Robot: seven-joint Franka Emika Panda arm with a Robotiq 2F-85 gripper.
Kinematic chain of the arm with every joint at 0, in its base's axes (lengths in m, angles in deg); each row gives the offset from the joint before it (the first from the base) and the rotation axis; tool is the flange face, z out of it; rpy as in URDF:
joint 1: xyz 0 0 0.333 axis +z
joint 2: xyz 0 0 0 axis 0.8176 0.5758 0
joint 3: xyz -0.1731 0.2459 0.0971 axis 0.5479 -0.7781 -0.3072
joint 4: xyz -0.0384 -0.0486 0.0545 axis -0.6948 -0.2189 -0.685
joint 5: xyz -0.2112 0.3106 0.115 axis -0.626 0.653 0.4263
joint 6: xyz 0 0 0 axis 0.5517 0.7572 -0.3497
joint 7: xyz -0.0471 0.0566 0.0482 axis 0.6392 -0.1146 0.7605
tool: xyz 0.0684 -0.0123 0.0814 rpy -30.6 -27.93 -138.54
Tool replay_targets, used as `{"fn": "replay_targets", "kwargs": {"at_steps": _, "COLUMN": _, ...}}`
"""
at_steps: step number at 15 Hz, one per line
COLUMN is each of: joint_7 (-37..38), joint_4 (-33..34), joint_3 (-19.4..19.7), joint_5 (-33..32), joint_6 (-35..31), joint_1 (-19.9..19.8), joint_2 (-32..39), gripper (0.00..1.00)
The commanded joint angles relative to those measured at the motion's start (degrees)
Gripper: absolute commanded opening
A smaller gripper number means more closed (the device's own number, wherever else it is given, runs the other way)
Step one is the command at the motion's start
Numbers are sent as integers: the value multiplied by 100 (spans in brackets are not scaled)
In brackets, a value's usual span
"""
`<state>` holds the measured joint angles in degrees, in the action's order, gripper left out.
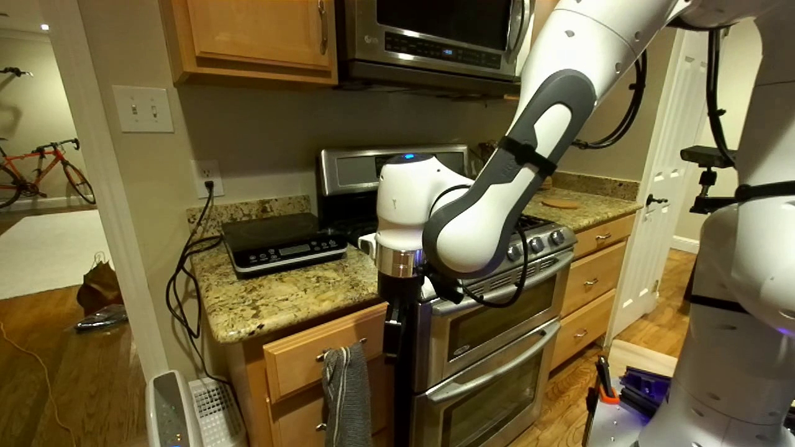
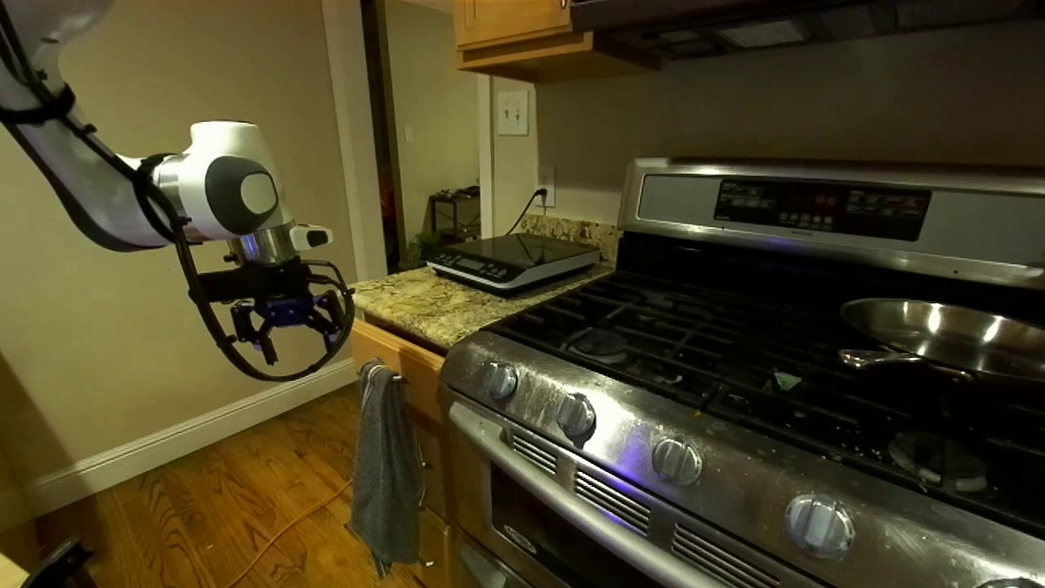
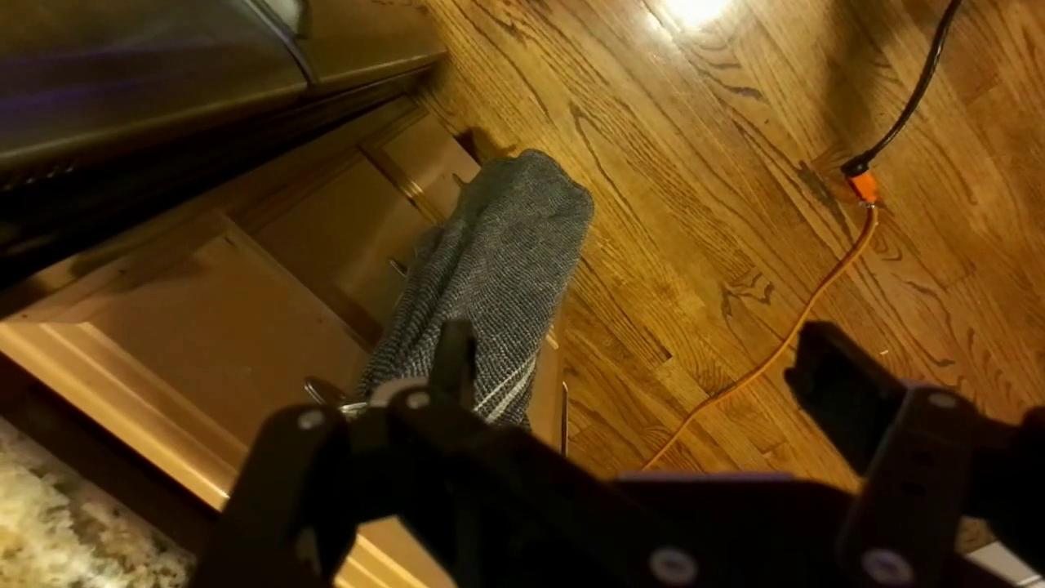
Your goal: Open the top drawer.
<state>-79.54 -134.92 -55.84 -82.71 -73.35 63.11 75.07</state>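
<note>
Wood floor (image 3: 653, 147) gives mostly open room across the right of the wrist view. The range (image 2: 629, 384) is cut off by the frame in both exterior views, and so is the arm (image 1: 559, 81), which covers part of the range in an exterior view. The granite countertop (image 1: 279, 295) ends in a rounded front edge above the top drawer (image 1: 292, 360), just beside the range; the drawer's end nearest the range is hard to make out. A dark gap shows along its upper edge, but whether it stands ajar I cannot tell. A gray towel (image 1: 348, 394) hangs down the drawer front, its lower end just inside the frame in an exterior view. The gripper (image 3: 641, 367) hangs apart from the drawer, fingers (image 3: 845, 396) spread wide, nothing in its hold; one finger crosses the towel in the wrist view. Under the towel, the handle (image 1: 321, 356) shows only at its ends.
</note>
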Motion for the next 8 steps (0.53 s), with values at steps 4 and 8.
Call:
{"fn": "replay_targets", "kwargs": {"at_steps": 4, "joint_7": 236, "joint_4": 104, "joint_3": 110, "joint_5": -732, "joint_6": -491, "joint_1": 74, "joint_2": 335, "gripper": 100}}
{"fn": "replay_targets", "kwargs": {"at_steps": 8, "joint_7": 456, "joint_4": 256, "joint_3": 161, "joint_5": -1463, "joint_6": -959, "joint_1": 109, "joint_2": 765, "gripper": 100}}
